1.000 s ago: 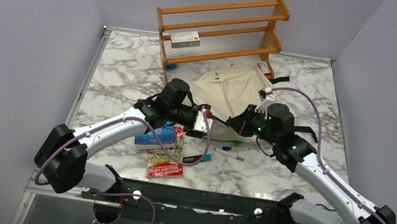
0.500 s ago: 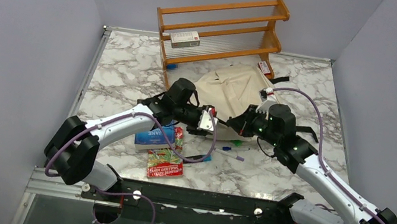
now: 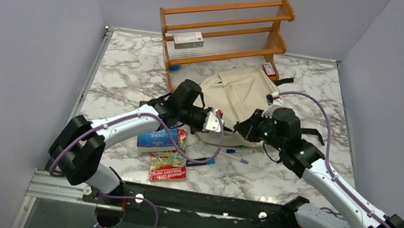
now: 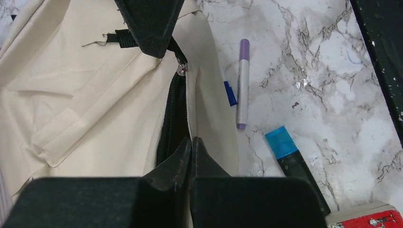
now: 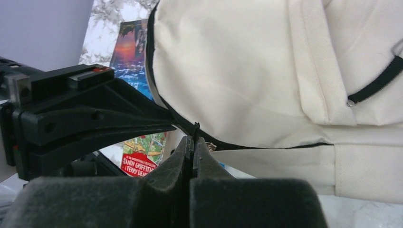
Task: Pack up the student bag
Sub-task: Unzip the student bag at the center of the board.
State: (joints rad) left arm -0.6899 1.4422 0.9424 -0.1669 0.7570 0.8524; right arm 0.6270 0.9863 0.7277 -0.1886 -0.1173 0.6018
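Left gripper (image 4: 191, 142): jaws fully closed, pinching the cream edge of the student bag (image 4: 85, 104), a large soft beige fabric backpack. The pinch sits just beside the bag's black zipper line (image 4: 171, 111), which stands parted at that point. Right gripper (image 5: 192, 141): jaws fully closed, with the zipper's black pull strap caught between the tips. The two grippers meet nose to nose at the bag's near edge, the left one at nine o'clock of the right.

Directions below take the far wall as twelve o'clock. Items run nearest first.

1. A red and green illustrated paperback (image 3: 168, 167) lies flat on the grey-veined white marble table (image 3: 126, 71), at seven o'clock of the grippers.
2. A blue paperback (image 3: 154, 139) lies at eleven o'clock of the first, touching it.
3. A black marker with a teal cap (image 4: 294, 166) and a silver pen with a purple cap (image 4: 243, 85) lie at six o'clock of the grippers, just beside the bag's near edge.
4. The bag lies slumped at twelve o'clock of the grippers, past the table's centre.
5. A small red and white box (image 3: 268, 69) rests at the bag's one o'clock corner.
6. An orange-brown wooden rack (image 3: 225, 29) stands at the far edge. A small grey and red carton (image 3: 188, 39) sits on a shelf toward its nine o'clock end.
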